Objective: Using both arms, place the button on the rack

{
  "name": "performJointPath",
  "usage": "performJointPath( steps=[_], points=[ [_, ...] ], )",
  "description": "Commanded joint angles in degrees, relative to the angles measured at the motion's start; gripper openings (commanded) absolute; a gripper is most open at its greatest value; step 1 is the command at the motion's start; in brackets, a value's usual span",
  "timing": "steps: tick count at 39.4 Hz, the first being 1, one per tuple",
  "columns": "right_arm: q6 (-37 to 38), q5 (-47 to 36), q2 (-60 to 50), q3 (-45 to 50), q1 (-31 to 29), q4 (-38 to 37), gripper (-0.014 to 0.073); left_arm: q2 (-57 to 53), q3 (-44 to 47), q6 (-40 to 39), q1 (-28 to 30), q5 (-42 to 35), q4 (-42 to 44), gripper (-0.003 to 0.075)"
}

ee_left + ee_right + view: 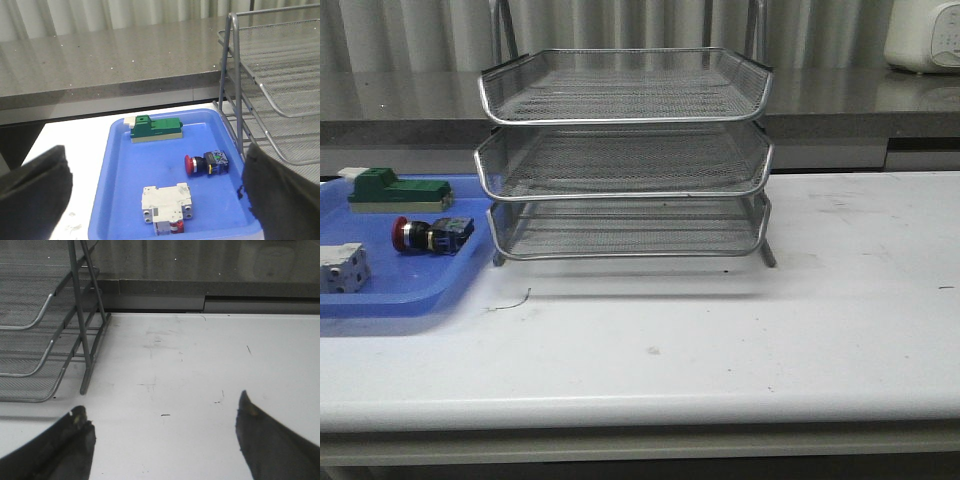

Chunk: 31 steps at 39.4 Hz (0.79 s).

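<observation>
Your button [430,234] lies on its side in the blue tray [410,290], left of the rack [625,160], long axis left-right. The left end effector [155,200], wide open and empty, is nearer; the right end effector [162,435] also gapes empty.

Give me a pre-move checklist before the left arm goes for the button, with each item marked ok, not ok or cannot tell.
1. Button in view and unobstructed: ok. It lies on its side in the blue tray, apart from the green block and the white-grey breaker.
2. Left gripper open: ok, fingers spread wide, nothing between them.
3. Left gripper lined up over the button: not ok, it is set back from it.
4. Right gripper open and empty: ok, only bare table beneath it.
5. Rack tiers free to receive: ok, all three look empty in the front view.
6. Rack standing level on the table: ok.
</observation>
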Motion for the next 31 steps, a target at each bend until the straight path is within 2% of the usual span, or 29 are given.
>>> performJointPath(
  steps=[1, 5, 15, 19, 25, 31],
  points=[
    [-0.54, -5.72, 2.06, -2.05, -0.15, -0.09, 0.0603, 0.46, -2.23, 0.00, 0.04, -4.28, -0.11, 0.0662],
    [-0.48, -4.24, 6.45, -3.65, -0.15, 4.04, 0.0601, 0.46, -2.23, 0.00, 0.04, -4.47, -0.11, 0.0662],
    [-0.48, 3.32, 25.93, -12.86, 0.02, 12.15, 0.0601, 0.46, -2.23, 0.00, 0.04, -4.92, -0.11, 0.0662],
    [-0.73, 2.93, 32.73, -15.78, 0.16, 16.60, 0.0601, 0.46, -2.23, 0.00, 0.04, -4.92, -0.11, 0.0662],
    [-5.72, 1.25, 41.65, -19.56, 2.80, 23.83, 0.0601, 0.46, -2.23, 0.00, 0.04, -4.92, -0.11, 0.0662],
    [-13.71, -0.22, 50.20, -24.12, 8.32, 35.13, 0.0601, 0.46, -2.23, 0.00, 0.04, -4.92, -0.11, 0.0662]
  ],
)
